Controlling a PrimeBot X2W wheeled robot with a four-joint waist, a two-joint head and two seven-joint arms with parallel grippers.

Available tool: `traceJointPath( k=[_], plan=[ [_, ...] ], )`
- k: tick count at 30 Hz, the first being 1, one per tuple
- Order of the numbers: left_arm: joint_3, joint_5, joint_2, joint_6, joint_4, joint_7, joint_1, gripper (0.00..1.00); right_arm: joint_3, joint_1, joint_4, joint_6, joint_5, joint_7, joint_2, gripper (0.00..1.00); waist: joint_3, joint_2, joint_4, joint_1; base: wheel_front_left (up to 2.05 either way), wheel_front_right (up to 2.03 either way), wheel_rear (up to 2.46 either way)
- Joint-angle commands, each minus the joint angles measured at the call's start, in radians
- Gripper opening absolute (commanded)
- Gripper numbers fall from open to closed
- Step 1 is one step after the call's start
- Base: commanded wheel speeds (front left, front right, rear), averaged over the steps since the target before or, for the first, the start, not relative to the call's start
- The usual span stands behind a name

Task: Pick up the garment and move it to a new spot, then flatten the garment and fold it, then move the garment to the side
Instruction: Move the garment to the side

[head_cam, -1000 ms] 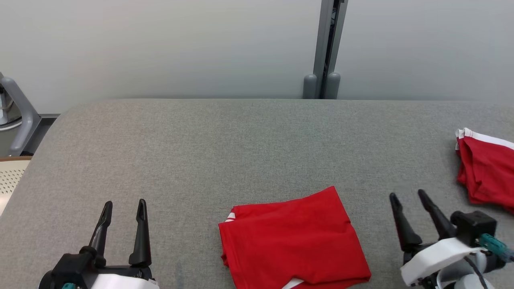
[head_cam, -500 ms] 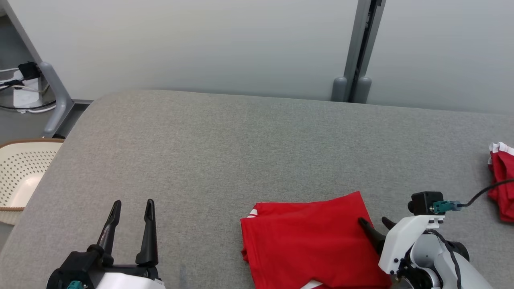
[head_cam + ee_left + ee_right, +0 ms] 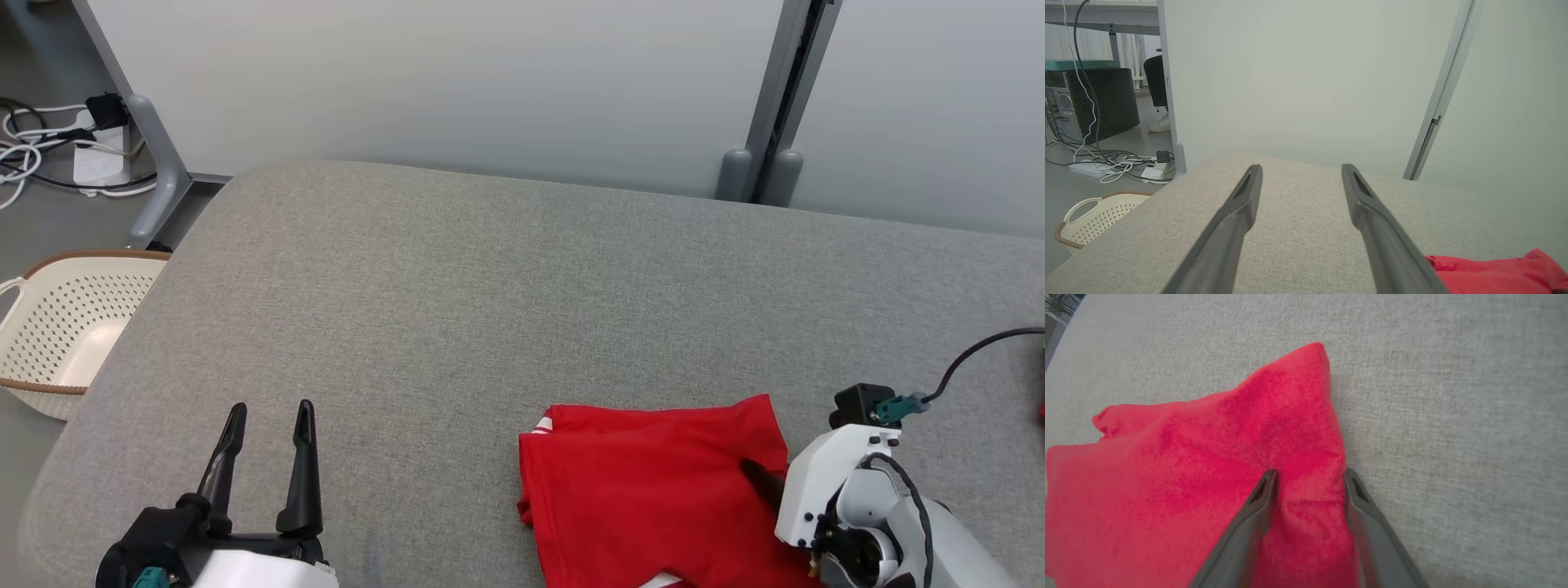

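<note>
- Since a second ago, the right end effector has swung in from the bare surface onto the right edge of the red garment. The head camera has turned too, so the wider shift is not the cloth moving.
- Its fingers stand spread astride that edge, one tip on the cloth and the other at the border. A ridge of fabric sits between them, not yet pinched.
- The left end effector hovers spread wide, well apart to the garment's left, so the right arm is nearer.
- The garment lies folded at the near right of the surface, reaching leftward from the right fingers.
- Its far edge runs left to right and its far-right corner points away from the robot. The near edge is cut off, so its long axis is uncertain.
</note>
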Motion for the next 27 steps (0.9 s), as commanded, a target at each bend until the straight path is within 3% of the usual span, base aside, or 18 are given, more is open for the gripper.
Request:
traceJointPath(
  k=[1,13,27],
  plan=[
    [0.000,-0.009,0.003,0.005,-0.004,-0.005,-0.013,1.00,0.009,-0.003,-0.011,0.000,0.006,-0.030,0.001,0.00,-0.001,-0.0001,-0.004,0.0000,0.00,0.00,0.00],
    [-0.044,0.005,0.003,-0.009,-0.016,-0.004,-0.029,1.00,0.073,-0.057,-0.075,0.000,0.020,-0.162,-0.044,0.00,-0.019,-0.0001,-0.088,0.0000,0.00,0.00,0.00],
    [-0.139,0.002,0.003,-0.028,-0.011,-0.004,-0.122,1.00,0.185,-0.227,-0.142,0.000,0.010,-0.204,-0.152,0.00,0.058,-0.0001,-0.330,0.0000,0.00,0.00,0.00]
  ],
)
